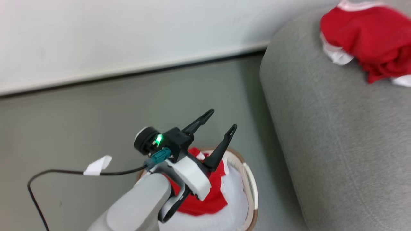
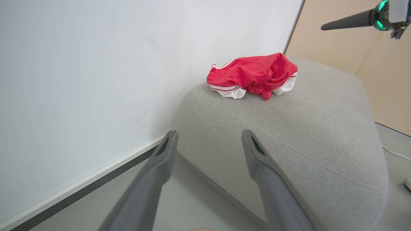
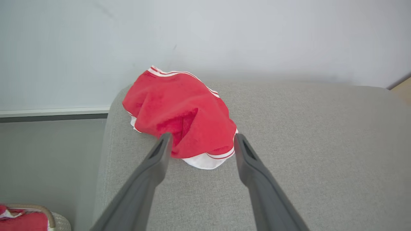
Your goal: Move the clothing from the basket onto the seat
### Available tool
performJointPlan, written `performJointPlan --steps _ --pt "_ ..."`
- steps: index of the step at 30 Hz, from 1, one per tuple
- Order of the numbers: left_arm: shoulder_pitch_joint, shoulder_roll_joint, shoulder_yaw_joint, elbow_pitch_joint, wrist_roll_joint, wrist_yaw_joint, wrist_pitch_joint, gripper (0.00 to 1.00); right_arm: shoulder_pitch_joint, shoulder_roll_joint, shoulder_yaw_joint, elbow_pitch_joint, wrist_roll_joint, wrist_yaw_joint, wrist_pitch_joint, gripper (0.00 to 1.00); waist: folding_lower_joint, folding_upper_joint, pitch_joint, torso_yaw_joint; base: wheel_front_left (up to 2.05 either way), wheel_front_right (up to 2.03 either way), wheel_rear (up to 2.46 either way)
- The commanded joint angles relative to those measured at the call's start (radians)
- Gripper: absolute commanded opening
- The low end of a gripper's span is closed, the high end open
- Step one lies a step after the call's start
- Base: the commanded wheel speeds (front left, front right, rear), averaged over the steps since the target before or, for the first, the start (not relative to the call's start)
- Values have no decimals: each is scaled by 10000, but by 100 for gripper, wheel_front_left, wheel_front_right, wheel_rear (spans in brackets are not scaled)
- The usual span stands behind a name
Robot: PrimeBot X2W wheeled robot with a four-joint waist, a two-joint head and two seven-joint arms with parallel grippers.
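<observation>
A crumpled red garment with white trim (image 3: 179, 118) lies on the grey seat (image 3: 305, 144), near its corner by the wall. It also shows in the head view as clothing (image 1: 369, 41) on the seat (image 1: 337, 128) and in the left wrist view as a red heap (image 2: 253, 75). My right gripper (image 3: 200, 141) hangs open just above and in front of it, holding nothing. More red and white clothing (image 1: 212, 189) fills the basket (image 1: 252, 189) on the floor. My left gripper (image 1: 221, 120) stands open above the basket, empty.
A white wall with a pale skirting board (image 1: 128, 69) runs behind the grey floor (image 1: 80, 128). A black cable with a white tag (image 1: 98, 165) trails off my left arm. A beige panel (image 2: 369, 64) stands beyond the seat. The basket sits close to the seat's side.
</observation>
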State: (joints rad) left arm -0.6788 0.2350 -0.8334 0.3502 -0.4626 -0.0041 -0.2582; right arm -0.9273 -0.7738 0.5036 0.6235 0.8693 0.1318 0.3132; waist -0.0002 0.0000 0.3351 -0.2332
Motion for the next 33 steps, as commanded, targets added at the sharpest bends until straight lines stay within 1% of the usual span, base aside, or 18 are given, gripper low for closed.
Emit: performJointPlan --steps 1,5,8,11,15,18,22,24,25,27,29,30,33 --pt "243 47 88 -17 -128 34 -61 100 236 -198 41 -296 94 -22 -55 100 2 0 -1008 -51 0 0 0" --pt "605 151 482 -196 -309 263 -64 100 596 -601 -36 -1658 467 -22 -376 100 2 0 -1640 110 0 0 0" --pt "847 273 906 -373 -373 430 -65 100 911 -637 -175 -2532 542 -22 -931 100 2 0 -1974 318 0 0 0" --pt "1130 426 1367 -563 -502 553 -67 100 1315 -601 -464 -3301 227 -23 -1925 100 2 0 -2225 594 0 0 0" --pt "1581 630 2134 -729 -621 712 -66 100 2473 -332 -1165 -3902 -180 -22 -3297 100 2 0 -2549 1084 0 0 0" --pt "2000 802 2817 -791 -565 964 -64 100 3496 123 -1851 -4246 -594 -22 -4110 100 2 0 -2679 1375 0 0 0" --pt "2717 908 3782 -1003 -318 1243 -64 100 4962 1062 -2811 -4636 -1295 -22 -4951 100 2 0 -2800 1672 0 0 0" --pt "3149 886 4306 -1098 -200 1367 -64 100 5643 1676 -3173 -4820 -1683 -22 -5217 100 2 0 -2858 1759 0 0 0" --pt "3149 886 4306 -1098 -200 1367 -64 100 5643 1676 -3173 -4820 -1683 -22 -5217 100 2 0 -2858 1759 0 0 0" --pt "3588 798 4878 -1210 -42 1483 -65 100 6306 2302 -3391 -4969 -1979 -22 -5395 100 2 0 -2905 1824 0 0 0" --pt "4051 644 5426 -1351 99 1610 -65 100 6778 2762 -3507 -5004 -2333 -22 -5545 100 2 0 -2931 1867 0 0 0" --pt "4292 529 5703 -1412 170 1649 -65 100 7010 3105 -3502 -4985 -2340 -22 -5611 100 2 0 -2972 1887 0 0 0" --pt "4995 141 6459 -1439 491 1536 -65 100 7654 3704 -3533 -4721 -2421 -23 -5722 100 2 0 -3192 1978 0 0 0"
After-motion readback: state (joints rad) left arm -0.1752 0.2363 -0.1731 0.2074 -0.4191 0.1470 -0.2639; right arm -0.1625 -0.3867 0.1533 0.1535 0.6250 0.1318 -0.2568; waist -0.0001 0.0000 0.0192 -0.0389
